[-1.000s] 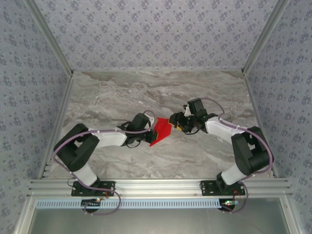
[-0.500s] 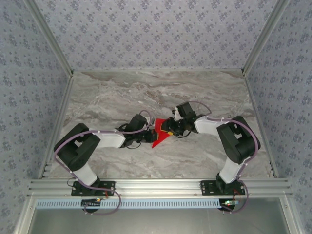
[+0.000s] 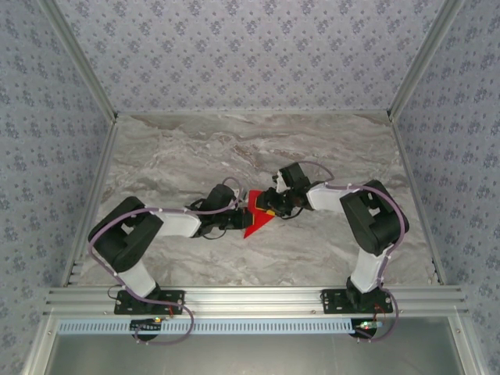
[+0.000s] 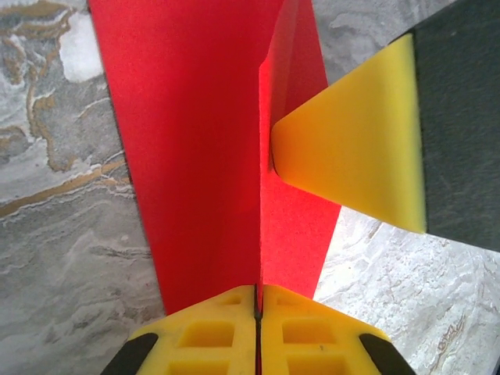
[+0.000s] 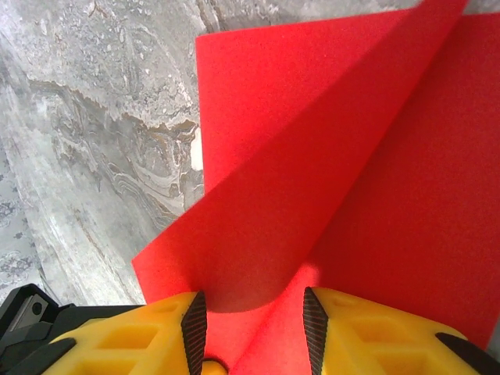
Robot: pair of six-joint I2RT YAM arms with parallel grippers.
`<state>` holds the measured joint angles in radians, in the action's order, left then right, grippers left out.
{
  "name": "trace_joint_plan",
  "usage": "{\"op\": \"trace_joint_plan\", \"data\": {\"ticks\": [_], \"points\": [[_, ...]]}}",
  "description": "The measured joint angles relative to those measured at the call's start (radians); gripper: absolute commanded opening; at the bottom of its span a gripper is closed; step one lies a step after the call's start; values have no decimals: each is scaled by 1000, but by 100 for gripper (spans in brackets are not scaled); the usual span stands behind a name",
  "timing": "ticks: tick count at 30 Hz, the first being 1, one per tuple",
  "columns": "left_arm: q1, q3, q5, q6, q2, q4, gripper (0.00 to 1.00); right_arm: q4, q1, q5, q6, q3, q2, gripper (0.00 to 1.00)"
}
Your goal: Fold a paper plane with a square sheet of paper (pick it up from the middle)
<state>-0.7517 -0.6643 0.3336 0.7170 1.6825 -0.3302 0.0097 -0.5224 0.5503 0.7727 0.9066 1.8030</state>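
Observation:
The red square sheet of paper [image 3: 253,224] lies partly folded at the table's middle, between both grippers. My left gripper [image 3: 243,213] comes in from the left and is shut on a raised crease of the sheet [image 4: 195,141], its yellow fingertips [image 4: 223,328] pressed together around the fold. From the right, my right gripper [image 3: 268,206] reaches over the sheet's upper edge. In the right wrist view it [image 5: 254,301] stands open, with a curled flap of the sheet [image 5: 312,156] lying between its fingers. One right finger [image 4: 355,148] touches the flap in the left wrist view.
The grey marble table [image 3: 180,148] is walled by patterned panels on three sides. An aluminium rail [image 3: 250,298] runs along the near edge, where both arm bases are bolted. Bare marble lies all around the paper.
The right arm has swung left and brought its gripper onto the sheet, its jaws narrowing. The left gripper has kept its hold on the crease, and the sheet is still folded.

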Motion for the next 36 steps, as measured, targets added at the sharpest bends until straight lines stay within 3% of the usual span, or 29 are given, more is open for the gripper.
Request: {"op": "trace_joint_plan", "data": {"ticks": [8, 12, 20, 27, 36], "points": [[37, 11, 42, 51, -8, -15, 36, -46, -12, -20, -23, 29, 13, 41], [71, 51, 43, 71, -79, 0, 40, -71, -21, -40, -37, 44, 19, 43], [83, 73, 45, 101, -191, -8, 32, -119, -38, -76, -56, 79, 27, 48], [61, 72, 90, 133, -153, -77, 17, -169, -46, -101, -49, 114, 41, 49], [44, 32, 103, 141, -62, -52, 8, -195, -48, -112, -25, 132, 50, 49]]}}
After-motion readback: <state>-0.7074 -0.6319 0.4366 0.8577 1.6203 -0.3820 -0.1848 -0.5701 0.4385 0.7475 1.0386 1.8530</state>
